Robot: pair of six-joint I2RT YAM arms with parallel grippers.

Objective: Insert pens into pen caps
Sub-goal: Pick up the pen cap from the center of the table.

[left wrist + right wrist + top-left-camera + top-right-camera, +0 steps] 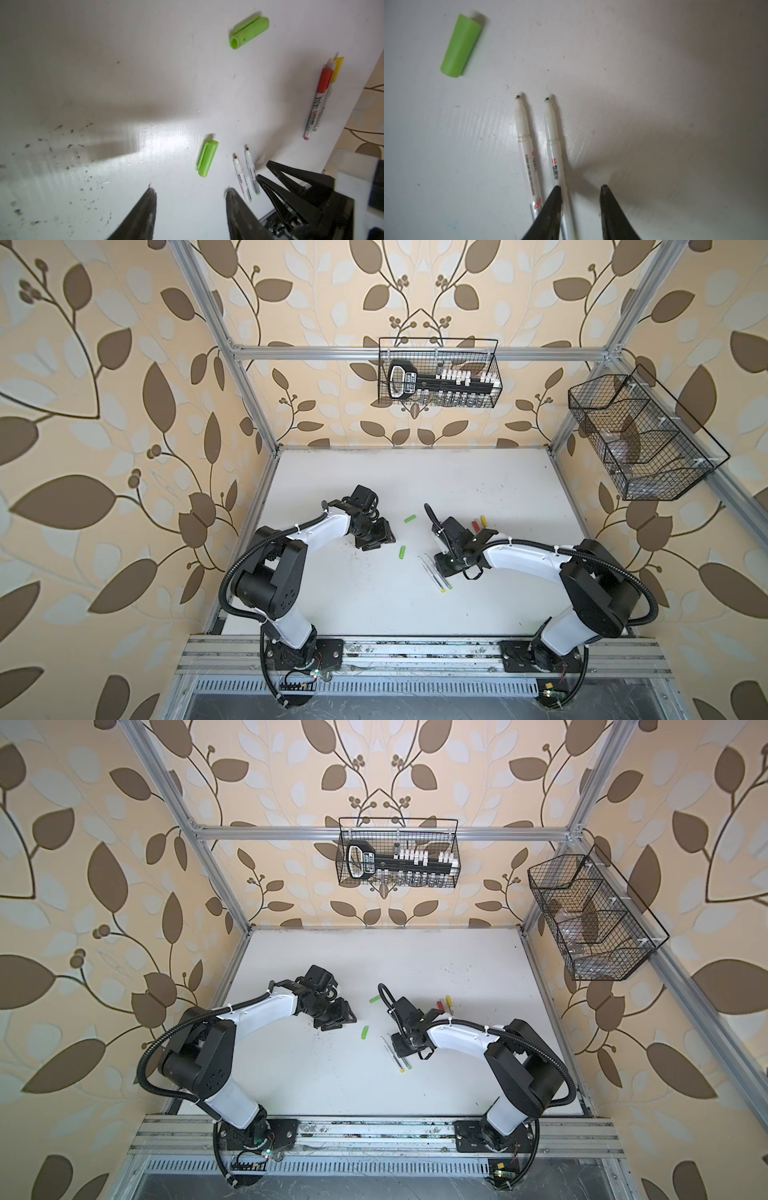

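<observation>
our right gripper (pixel 580 186) hangs over the two bare pens (pixel 554 153), jaws parted and empty, one finger overlapping a barrel; the pens' long axes cross the closing line. a green cap (pixel 460 45) lies past the pens' tips; our left gripper (pixel 191 189), spread and empty, looks nearer it.

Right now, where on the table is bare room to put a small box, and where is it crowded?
Free: the far half of the table, from the left arm and right arm to the back wall, and the near strip between their bases. Crowded: the middle, with two green caps, two uncapped pens and, beside the right arm, two capped pens.
</observation>
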